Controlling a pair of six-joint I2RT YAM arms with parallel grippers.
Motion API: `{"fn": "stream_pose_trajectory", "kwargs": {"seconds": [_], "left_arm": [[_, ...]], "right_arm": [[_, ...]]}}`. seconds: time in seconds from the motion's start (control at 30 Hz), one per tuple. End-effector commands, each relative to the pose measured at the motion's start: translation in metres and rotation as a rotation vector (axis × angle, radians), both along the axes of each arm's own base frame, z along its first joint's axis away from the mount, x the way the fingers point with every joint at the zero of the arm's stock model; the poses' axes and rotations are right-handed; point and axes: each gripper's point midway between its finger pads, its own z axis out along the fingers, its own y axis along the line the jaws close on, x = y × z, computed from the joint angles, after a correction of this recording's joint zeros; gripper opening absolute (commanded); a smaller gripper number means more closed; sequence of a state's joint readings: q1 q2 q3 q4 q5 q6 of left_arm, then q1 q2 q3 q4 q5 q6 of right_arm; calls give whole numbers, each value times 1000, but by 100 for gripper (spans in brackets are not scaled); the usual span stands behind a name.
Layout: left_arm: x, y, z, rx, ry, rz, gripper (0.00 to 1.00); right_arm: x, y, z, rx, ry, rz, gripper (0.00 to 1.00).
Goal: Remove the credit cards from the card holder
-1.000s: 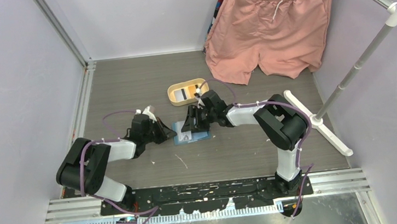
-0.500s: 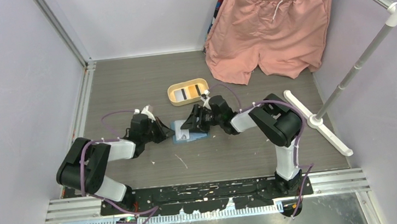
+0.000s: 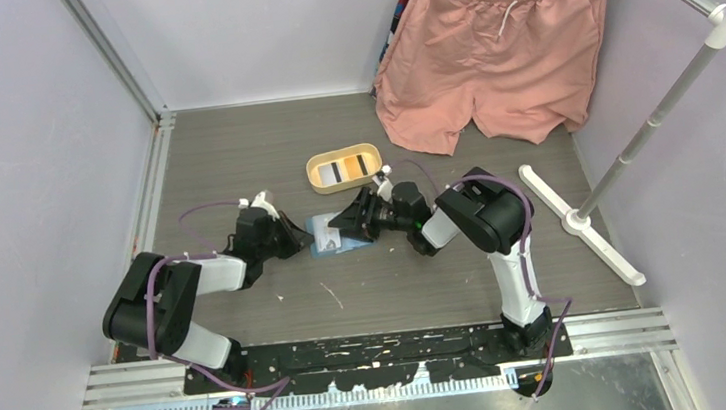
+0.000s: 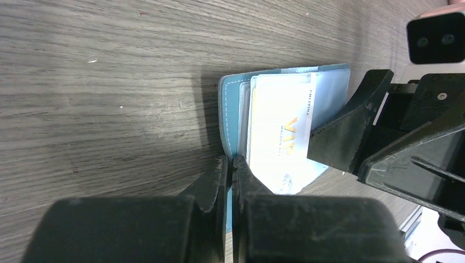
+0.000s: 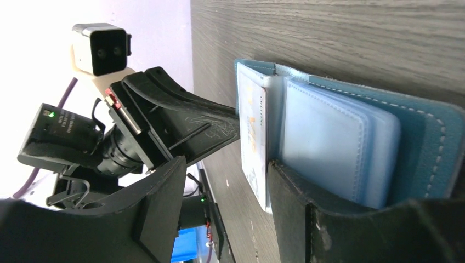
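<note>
The card holder (image 3: 363,245) is a teal-blue wallet lying open on the table between my two grippers. My left gripper (image 4: 230,164) is shut on the edge of its cover (image 4: 231,109). A whitish credit card with gold "VIP" lettering (image 4: 279,137) sticks out of the light blue pockets. My right gripper (image 5: 225,164) is open, with the card (image 5: 253,137) beside one finger (image 5: 307,219), which rests against the pocket stack (image 5: 340,142). In the top view the left gripper (image 3: 302,239) and right gripper (image 3: 346,223) meet over the wallet.
A yellow oval tray (image 3: 313,170) with dark and light cards in it stands just behind the wallet. Pink shorts (image 3: 495,52) hang at the back right. A white rack base (image 3: 582,224) lies on the right.
My right gripper has risen a little and turned at the wallet, and the wallet has shifted slightly left. My left gripper keeps its hold on the cover.
</note>
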State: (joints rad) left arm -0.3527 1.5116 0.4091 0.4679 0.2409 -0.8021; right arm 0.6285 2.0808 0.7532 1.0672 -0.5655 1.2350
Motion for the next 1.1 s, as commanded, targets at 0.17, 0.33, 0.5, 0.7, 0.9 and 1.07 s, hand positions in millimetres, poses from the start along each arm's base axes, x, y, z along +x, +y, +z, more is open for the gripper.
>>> {"fn": "stream_pose_trajectory", "kwargs": {"seconds": [0.17,0.33,0.5,0.7,0.9,1.07], "left_arm": [[-39,7,-42,95,158,-55,0],[-39,7,-40,94,154,-55,0],[-37,7,-38,94,152,-55,0],[-39,7,-40,95,159,-57,0],[-40,8,-41,100,160,-57,0],[-41,9,-42,102,165,-54,0]], "right_arm": [[-26,31,57,164,-92,196,58],[-28,32,23,-49,-61,228,54],[-30,32,14,-122,-53,242,51],[-29,29,12,-122,-48,218,48],[-30,28,22,-62,-63,218,47],[-30,27,37,10,-79,217,46]]}}
